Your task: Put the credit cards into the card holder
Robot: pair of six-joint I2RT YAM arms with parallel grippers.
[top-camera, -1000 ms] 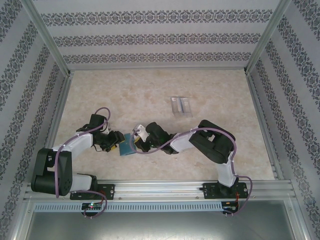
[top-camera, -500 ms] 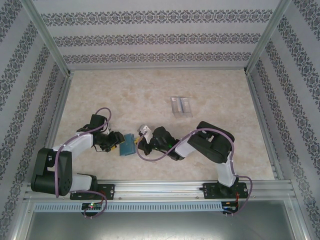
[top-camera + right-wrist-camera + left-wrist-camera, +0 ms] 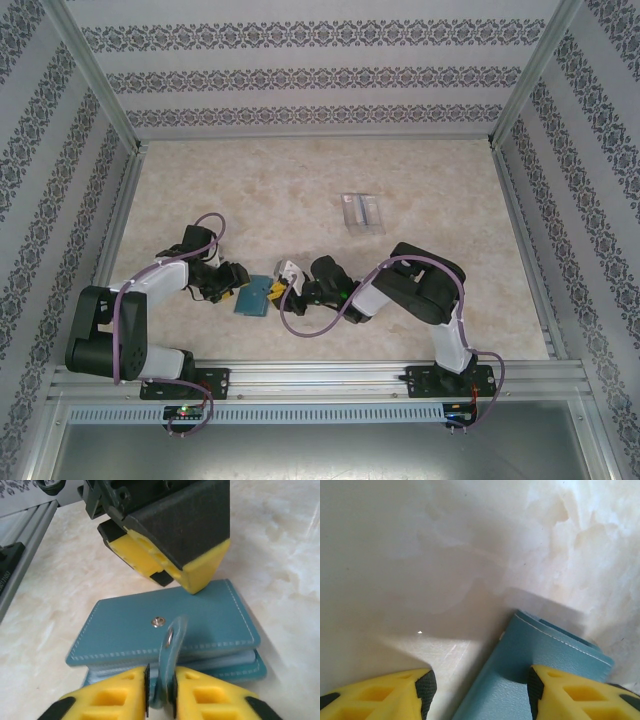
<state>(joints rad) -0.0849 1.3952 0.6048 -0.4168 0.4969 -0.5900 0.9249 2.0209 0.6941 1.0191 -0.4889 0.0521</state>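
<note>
The teal card holder (image 3: 165,625) lies folded shut on the table, its snap stud (image 3: 158,622) bare. Its strap (image 3: 172,635) stands up between the fingers of my right gripper (image 3: 160,680), which are slightly open, with a thin gap on one side. Pale bluish layers (image 3: 200,661) show between the covers; I cannot tell if they are the credit cards. My left gripper (image 3: 480,690) is open, one fingertip (image 3: 555,690) resting on the holder's (image 3: 520,675) far edge, the other over bare table. From above, both grippers (image 3: 237,285) (image 3: 285,287) flank the holder (image 3: 253,297).
A clear plastic stand (image 3: 362,212) sits on the table beyond the right arm. Patterned walls enclose the marble-look tabletop (image 3: 250,190), and an aluminium rail (image 3: 320,375) runs along the near edge, in front of the holder.
My right gripper has moved with the strap, and its jaws have eased apart. The holder has settled flatter. The left gripper has barely shifted.
</note>
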